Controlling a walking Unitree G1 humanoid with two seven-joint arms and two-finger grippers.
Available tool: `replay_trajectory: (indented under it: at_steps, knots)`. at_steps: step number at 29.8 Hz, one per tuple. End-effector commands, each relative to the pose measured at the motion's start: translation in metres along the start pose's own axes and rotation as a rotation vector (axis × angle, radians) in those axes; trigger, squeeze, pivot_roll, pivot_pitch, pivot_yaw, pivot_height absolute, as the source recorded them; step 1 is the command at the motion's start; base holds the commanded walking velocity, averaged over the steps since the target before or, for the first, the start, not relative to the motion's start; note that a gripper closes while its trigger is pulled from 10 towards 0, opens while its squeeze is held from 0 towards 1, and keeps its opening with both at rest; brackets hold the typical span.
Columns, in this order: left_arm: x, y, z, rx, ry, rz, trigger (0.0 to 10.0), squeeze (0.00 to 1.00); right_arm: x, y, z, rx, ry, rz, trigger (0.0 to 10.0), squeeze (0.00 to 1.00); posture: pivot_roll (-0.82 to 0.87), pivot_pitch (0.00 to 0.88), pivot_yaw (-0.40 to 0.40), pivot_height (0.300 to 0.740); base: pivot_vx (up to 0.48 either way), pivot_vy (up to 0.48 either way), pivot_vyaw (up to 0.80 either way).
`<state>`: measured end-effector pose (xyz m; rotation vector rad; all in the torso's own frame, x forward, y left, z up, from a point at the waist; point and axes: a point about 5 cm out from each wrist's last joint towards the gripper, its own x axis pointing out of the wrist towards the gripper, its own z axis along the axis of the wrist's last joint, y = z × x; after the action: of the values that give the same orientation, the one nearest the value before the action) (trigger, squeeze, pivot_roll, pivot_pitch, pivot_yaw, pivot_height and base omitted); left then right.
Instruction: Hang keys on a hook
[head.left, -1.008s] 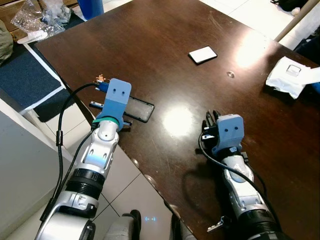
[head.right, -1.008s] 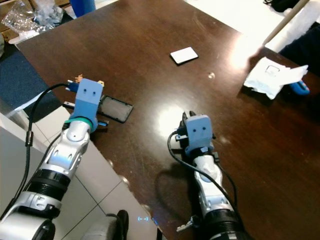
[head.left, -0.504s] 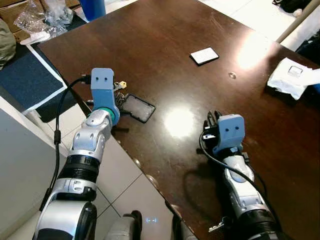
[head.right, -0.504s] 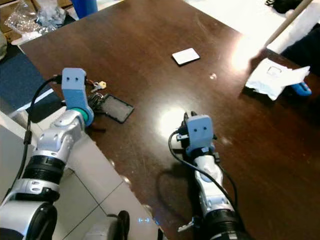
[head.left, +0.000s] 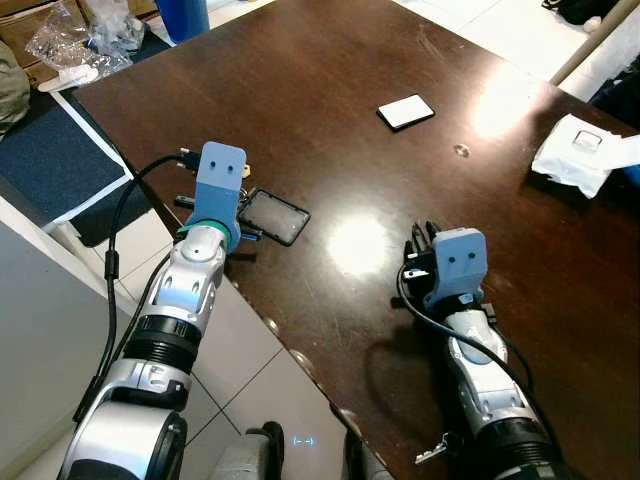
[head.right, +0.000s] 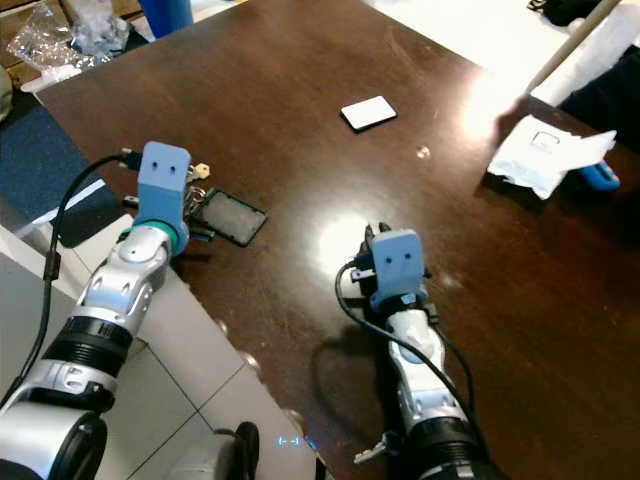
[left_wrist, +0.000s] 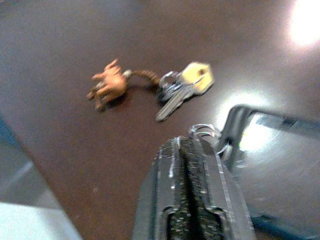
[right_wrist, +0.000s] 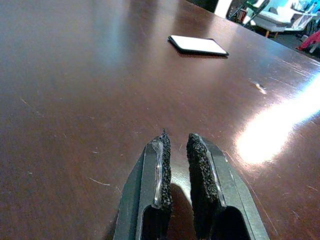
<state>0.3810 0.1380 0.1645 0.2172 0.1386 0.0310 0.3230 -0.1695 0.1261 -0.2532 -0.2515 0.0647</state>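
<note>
The keys (left_wrist: 186, 82), a brass one and a silver one on a ring, lie flat on the dark wooden table (head.left: 330, 70) near its left edge. A short cord joins them to an orange animal charm (left_wrist: 107, 85). My left gripper (left_wrist: 192, 145) is shut with nothing in it, its tips just short of the keys and close to a small metal ring (left_wrist: 202, 131). In the right eye view a bit of the keys (head.right: 200, 172) peeks out beside the blue wrist mount (head.right: 164, 175). My right gripper (right_wrist: 176, 145) rests slightly open and low over bare table.
A black-framed phone (head.left: 272, 215) lies right beside the keys. Farther back are a white card (head.left: 406, 110) and a crumpled white packet (head.left: 580, 150). The table's left edge drops to tiled floor and a blue mat (head.left: 60, 160).
The left wrist swung left off the keys half a second ago and has come partly back over them. Keys, phone and right arm stayed put.
</note>
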Motion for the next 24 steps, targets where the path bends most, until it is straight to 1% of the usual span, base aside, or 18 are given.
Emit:
replay_trajectory:
  at_steps: [1,4,5,8,9,12,14,15,16,17,19,20,21,22,24]
  knots:
    - [-0.005,-0.003,-0.037,0.026,0.144,-0.011,10.0,1.00,-0.012,0.004,-0.021,0.004,0.106,0.013,10.0,0.00,0.00,0.212,0.139,0.740,0.000,0.000,0.00]
    - [-0.005,-0.003,-0.038,0.026,0.146,-0.014,10.0,1.00,-0.012,0.004,-0.021,0.005,0.107,0.012,10.0,0.00,0.00,0.212,0.139,0.740,0.000,0.000,0.00]
    - [-0.005,-0.003,-0.038,0.026,0.147,-0.016,10.0,0.48,-0.012,0.005,-0.021,0.005,0.107,0.012,10.0,0.00,0.00,0.212,0.139,0.740,0.000,0.000,0.00]
    - [-0.005,-0.003,-0.038,0.027,0.150,-0.019,10.0,0.48,-0.013,0.005,-0.021,0.005,0.107,0.012,10.0,0.00,0.00,0.215,0.140,0.740,0.000,0.000,0.00]
    - [-0.005,-0.004,-0.039,0.027,0.156,-0.031,10.0,0.00,-0.013,0.005,-0.021,0.005,0.107,0.012,10.0,0.00,0.00,0.215,0.140,0.740,0.000,0.000,0.00]
    - [-0.005,-0.007,-0.043,0.006,0.172,-0.053,10.0,0.00,-0.013,0.005,-0.021,0.005,0.108,0.011,10.0,0.00,0.00,0.215,0.140,0.740,0.000,0.000,0.00]
    - [-0.005,-0.007,-0.043,0.006,0.172,-0.053,10.0,0.00,-0.013,0.005,-0.021,0.005,0.108,0.011,10.0,0.00,0.00,0.215,0.140,0.740,0.000,0.000,0.00]
    - [-0.006,-0.008,-0.043,-0.015,0.178,-0.058,10.0,0.00,-0.013,0.005,-0.021,0.006,0.109,0.011,10.0,0.00,0.00,0.215,0.140,0.740,0.000,0.000,0.00]
    - [-0.006,-0.008,-0.043,-0.015,0.178,-0.058,10.0,0.00,-0.013,0.005,-0.021,0.006,0.109,0.011,10.0,0.00,0.00,0.215,0.140,0.740,0.000,0.000,0.00]
    - [-0.006,-0.009,-0.042,-0.050,0.182,-0.062,10.0,0.00,-0.013,0.005,-0.022,0.006,0.109,0.010,10.0,0.00,0.00,0.215,0.140,0.740,0.000,0.000,0.00]
    - [-0.006,-0.009,-0.042,-0.050,0.182,-0.062,10.0,0.00,-0.013,0.005,-0.022,0.006,0.109,0.010,10.0,0.00,0.00,0.215,0.140,0.740,0.000,0.000,0.00]
    - [-0.006,-0.009,-0.037,-0.091,0.169,-0.069,10.0,0.00,-0.013,0.005,-0.022,0.006,0.109,0.010,10.0,0.00,0.00,0.219,0.141,0.740,0.000,0.000,0.00]
    - [-0.006,-0.009,-0.037,-0.091,0.169,-0.069,10.0,0.00,-0.013,0.005,-0.022,0.006,0.109,0.010,10.0,0.00,0.00,0.219,0.141,0.740,0.000,0.000,0.00]
    - [-0.006,-0.008,-0.029,-0.143,0.136,-0.091,10.0,0.00,-0.013,0.005,-0.022,0.005,0.109,0.010,10.0,0.00,0.00,0.219,0.141,0.740,0.000,0.000,0.00]
    - [-0.008,-0.008,-0.020,-0.192,0.094,-0.116,10.0,0.00,-0.014,0.004,-0.022,0.005,0.109,0.009,10.0,0.00,0.00,0.219,0.141,0.740,0.000,0.000,0.00]
